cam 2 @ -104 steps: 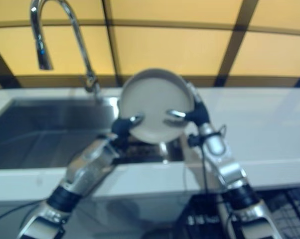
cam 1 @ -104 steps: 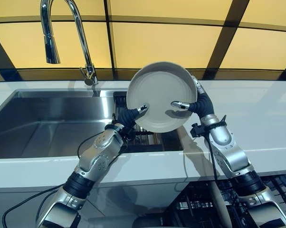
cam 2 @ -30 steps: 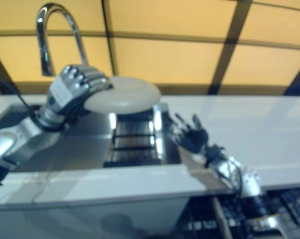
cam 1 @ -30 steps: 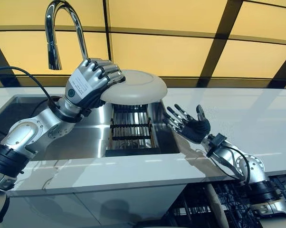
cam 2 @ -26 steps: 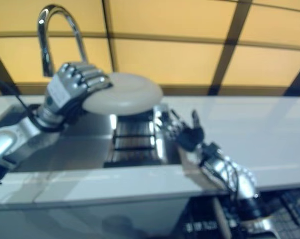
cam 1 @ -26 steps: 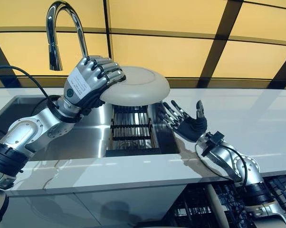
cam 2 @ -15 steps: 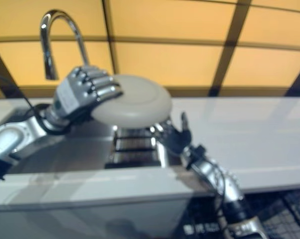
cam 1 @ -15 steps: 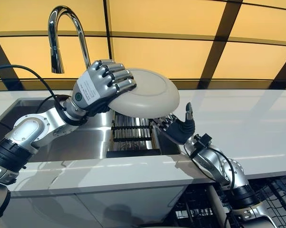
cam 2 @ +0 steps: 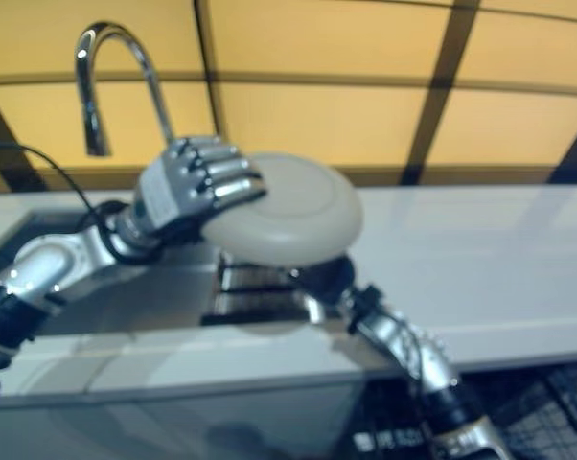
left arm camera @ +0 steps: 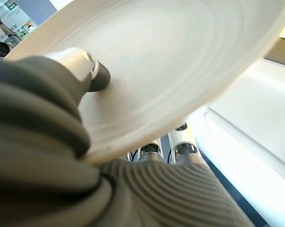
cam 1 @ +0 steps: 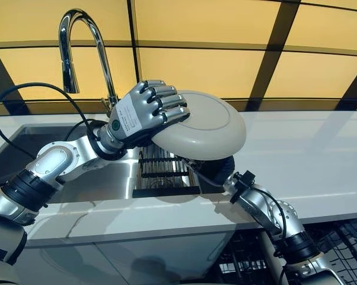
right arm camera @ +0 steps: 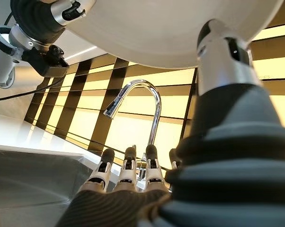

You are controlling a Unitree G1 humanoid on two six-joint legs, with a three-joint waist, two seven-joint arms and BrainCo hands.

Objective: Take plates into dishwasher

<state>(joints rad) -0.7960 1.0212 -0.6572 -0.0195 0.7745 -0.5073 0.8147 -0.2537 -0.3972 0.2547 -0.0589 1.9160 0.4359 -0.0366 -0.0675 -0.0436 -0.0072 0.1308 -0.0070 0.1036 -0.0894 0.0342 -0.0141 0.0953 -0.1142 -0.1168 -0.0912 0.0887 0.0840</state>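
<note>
the left hand (cam 1: pixel 144 111) has its silver fingers curled over the rim of a round, smooth cream plate (cam 1: pixel 205 126), thumb pressed on its faintly ringed inner face, holding it above the sink's dark ribbed rack (cam 1: pixel 164 173). the plate tilts, underside up, its far edge over the white counter (cam 1: pixel 309 154). the right hand (right arm camera: pixel 133 179) sits beneath it, fingers straight and relaxed, thumb tip at the plate's inner face.

Left hand (cam 1: pixel 144 111) curled, gripping; right hand (right arm camera: pixel 128 182) fingers straight

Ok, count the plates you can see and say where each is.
1: the plate is held in the left hand above the sink rack, with the right hand open beneath it. Others may be hidden.
</note>
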